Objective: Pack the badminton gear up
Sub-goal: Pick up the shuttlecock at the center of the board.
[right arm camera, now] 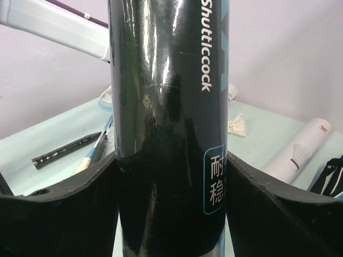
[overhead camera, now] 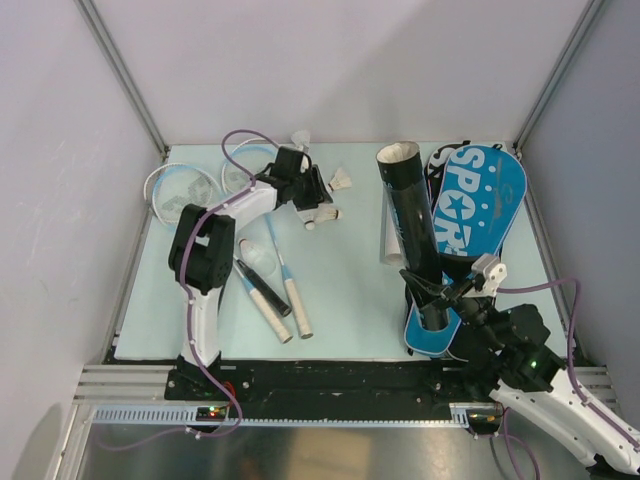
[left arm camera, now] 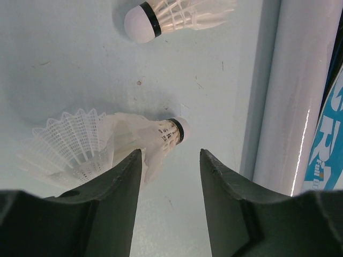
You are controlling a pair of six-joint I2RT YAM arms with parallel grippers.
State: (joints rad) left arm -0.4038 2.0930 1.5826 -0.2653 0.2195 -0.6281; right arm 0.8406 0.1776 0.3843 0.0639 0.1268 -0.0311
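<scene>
A white shuttlecock (left arm camera: pixel 96 144) lies on the pale table just ahead of my left gripper (left arm camera: pixel 170 155). Its black-banded cork (left arm camera: pixel 178 128) points right, and its feathers touch the left fingertip (left arm camera: pixel 134 160). The jaws stand apart with only a bit of feather between them. A second shuttlecock (left arm camera: pixel 161 16) lies farther off. From above, the left gripper (overhead camera: pixel 318 200) hovers among shuttlecocks (overhead camera: pixel 341 181) at the back. My right gripper (right arm camera: pixel 171 160) is shut on the upright long black tube (right arm camera: pixel 166 80), which stands with its open end (overhead camera: pixel 398 153) uppermost. Two rackets (overhead camera: pixel 268 295) lie to the left.
A blue racket bag (overhead camera: pixel 480 200) lies at the back right, under and behind the tube. A white tube (left arm camera: pixel 295 107) lies right of the left gripper, beside the bag. Racket heads (overhead camera: pixel 180 190) rest near the left wall. Another shuttlecock (overhead camera: pixel 300 138) sits by the back edge.
</scene>
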